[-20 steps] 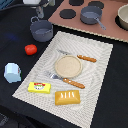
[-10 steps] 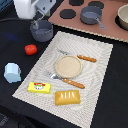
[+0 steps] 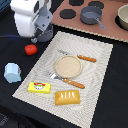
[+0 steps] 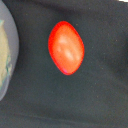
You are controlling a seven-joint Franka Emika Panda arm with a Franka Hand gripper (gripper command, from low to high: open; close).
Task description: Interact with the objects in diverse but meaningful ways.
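- The pincer (image 3: 35, 36) hangs above the red tomato (image 3: 31, 49); whether it is spread or pressed together, I cannot tell.
- The tomato lies on the dark worktop (image 3: 105, 95), directly under the wrist camera.
- Perhaps the round tomato (image 4: 66, 47) rolls away if the pincer closes off-centre, towards the grey pot (image 3: 44, 34) beside it.

Black table (image 3: 107, 95), striped placemat (image 3: 97, 65), red tomato (image 3: 31, 49), light-blue cup (image 3: 12, 72), brown stove board (image 3: 112, 30)
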